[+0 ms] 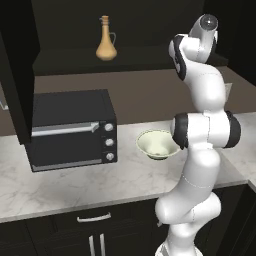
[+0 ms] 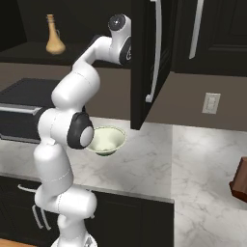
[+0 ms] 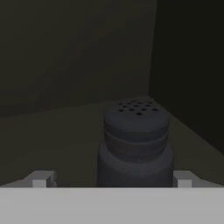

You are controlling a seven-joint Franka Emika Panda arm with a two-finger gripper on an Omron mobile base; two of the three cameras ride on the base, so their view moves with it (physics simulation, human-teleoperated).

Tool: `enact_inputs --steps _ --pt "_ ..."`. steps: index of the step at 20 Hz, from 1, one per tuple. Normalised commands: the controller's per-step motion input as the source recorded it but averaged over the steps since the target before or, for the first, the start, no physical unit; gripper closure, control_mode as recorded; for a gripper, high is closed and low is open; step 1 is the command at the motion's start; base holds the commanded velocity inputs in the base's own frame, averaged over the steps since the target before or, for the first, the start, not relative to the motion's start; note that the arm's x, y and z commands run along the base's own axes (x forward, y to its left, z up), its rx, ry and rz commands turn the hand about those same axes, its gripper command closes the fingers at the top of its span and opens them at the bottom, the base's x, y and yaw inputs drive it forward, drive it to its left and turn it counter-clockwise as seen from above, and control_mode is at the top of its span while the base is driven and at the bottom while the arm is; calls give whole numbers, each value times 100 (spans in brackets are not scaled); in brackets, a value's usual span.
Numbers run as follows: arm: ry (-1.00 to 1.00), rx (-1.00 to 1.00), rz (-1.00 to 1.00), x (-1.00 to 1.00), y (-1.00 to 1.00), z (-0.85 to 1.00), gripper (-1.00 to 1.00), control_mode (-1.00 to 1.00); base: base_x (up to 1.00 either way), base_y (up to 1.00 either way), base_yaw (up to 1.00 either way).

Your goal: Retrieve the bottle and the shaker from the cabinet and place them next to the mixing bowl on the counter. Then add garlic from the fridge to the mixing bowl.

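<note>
The dark shaker (image 3: pixel 136 144) stands upright on the cabinet shelf (image 1: pixel 70 61), close in front of the hand. My gripper (image 3: pixel 113 179) is open, with one fingertip on each side of the shaker's base and not touching it. The tan-orange bottle (image 1: pixel 106 42) (image 2: pixel 54 36) stands further left on the same shelf. Below on the counter (image 1: pixel 75 185) sits the pale mixing bowl (image 1: pixel 157 145) (image 2: pixel 107 140), partly behind my arm. The garlic and the fridge are out of view.
A black toaster oven (image 1: pixel 72 130) stands on the counter left of the bowl. The open cabinet door (image 2: pixel 147 62) hangs just right of my arm, another door edge (image 1: pixel 17 75) at left. A brown object (image 2: pixel 240 181) sits at the counter's far right.
</note>
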Motion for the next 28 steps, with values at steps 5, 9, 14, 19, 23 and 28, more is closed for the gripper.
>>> enact_inputs --steps 5,9,14,19,23,28 --pt "0 0 0 0 0 0 100 -100 0 0 0" --pt "0 0 0 0 0 0 100 -100 0 0 0" --pt "0 0 0 0 0 0 100 -100 0 0 0" --pt "-4 0 7 -56 6 0 100 -100 0 0 0" --pt "-6 0 13 -100 22 0 100 -100 0 0 0" --pt "-2 0 13 -100 32 -11 100 -100 0 0 0"
